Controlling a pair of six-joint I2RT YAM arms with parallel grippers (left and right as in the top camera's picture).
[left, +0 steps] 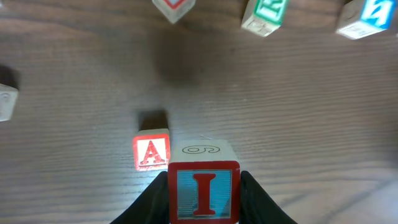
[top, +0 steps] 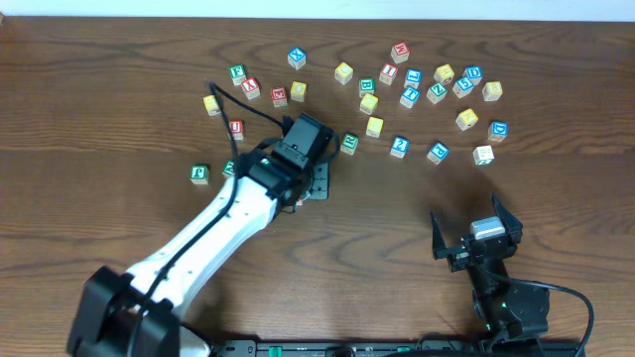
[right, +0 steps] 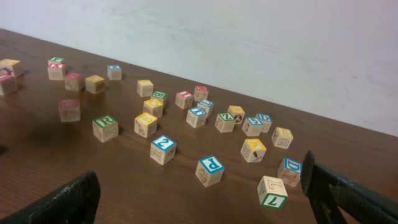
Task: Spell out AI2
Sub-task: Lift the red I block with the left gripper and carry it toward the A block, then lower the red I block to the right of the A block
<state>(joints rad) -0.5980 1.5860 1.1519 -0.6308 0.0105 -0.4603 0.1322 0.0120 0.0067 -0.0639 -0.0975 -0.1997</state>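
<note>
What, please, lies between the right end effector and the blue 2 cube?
Only bare table: the overhead view shows no cube between the right end effector and the 2 cube; the P cube stands off to one side.

Readable: A blk [left: 151,152], I blk [left: 204,194], 2 blk [right: 163,149]

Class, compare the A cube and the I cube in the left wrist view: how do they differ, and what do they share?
The A cube rests free on the table; the I cube is clamped in the left tool. The A cube's letter sits on a pale face; the I cube's on a blue panel. Both are wooden cubes with upright red letters in red frames.
</note>
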